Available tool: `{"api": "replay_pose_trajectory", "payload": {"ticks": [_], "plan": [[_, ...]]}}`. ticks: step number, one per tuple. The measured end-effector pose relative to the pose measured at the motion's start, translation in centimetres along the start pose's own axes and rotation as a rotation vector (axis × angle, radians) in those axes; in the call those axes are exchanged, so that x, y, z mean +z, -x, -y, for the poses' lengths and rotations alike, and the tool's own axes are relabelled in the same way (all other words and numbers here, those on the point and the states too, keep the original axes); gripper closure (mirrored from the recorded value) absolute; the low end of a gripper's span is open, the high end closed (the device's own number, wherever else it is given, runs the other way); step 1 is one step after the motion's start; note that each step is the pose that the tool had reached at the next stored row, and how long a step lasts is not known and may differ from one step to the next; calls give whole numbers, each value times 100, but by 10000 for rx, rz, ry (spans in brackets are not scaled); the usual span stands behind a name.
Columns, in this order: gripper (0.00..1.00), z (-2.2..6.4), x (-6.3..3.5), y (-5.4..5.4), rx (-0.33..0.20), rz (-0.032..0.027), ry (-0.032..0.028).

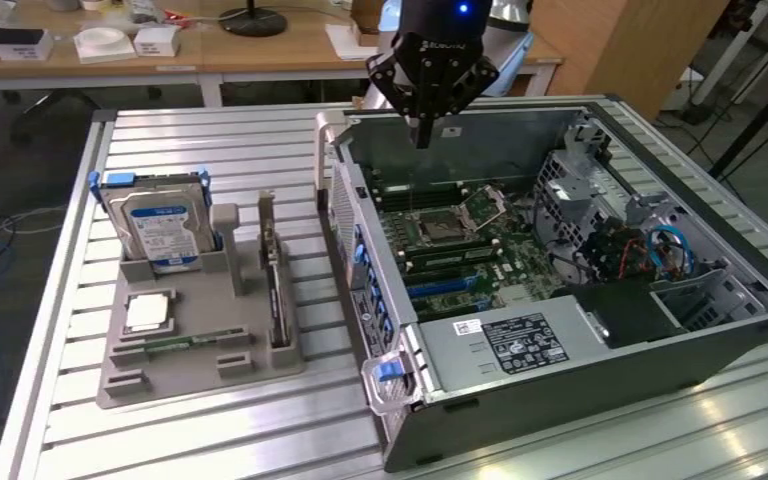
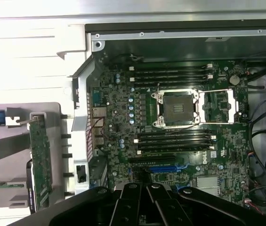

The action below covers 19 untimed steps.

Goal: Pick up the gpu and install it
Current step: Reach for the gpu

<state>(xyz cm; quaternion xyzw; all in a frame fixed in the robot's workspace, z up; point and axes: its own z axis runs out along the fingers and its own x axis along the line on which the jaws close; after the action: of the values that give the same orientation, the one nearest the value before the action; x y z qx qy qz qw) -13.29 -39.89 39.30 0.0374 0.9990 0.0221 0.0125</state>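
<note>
1 gpu (image 1: 272,285) on edge in 1 grey holder (image 1: 171,378) at the exterior view's centre left, near 1 hard drive (image 1: 164,230), well apart from 1 gripper (image 1: 422,138) pointing straight down at upper centre over 1 open computer case (image 1: 624,382), fingers pressed together, pinching nothing.

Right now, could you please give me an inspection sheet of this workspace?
Surface: slatted metal table carrying a grey holder and an open computer case.
Job's things: gpu stands on edge in the holder, untouched.
Clutter: hard drive, processor and RAM stick in the holder.
Grippers: gripper shut, empty, above the case.
Cables: blue cables inside the case.
Surroundings: wooden desk beyond the table, with white boxes.
</note>
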Motion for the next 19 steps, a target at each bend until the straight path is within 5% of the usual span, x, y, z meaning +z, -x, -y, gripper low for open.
{"api": "replay_pose_trajectory", "payload": {"ticks": [19], "plan": [[89, 11, 1, -147, 1, 0, 1]]}}
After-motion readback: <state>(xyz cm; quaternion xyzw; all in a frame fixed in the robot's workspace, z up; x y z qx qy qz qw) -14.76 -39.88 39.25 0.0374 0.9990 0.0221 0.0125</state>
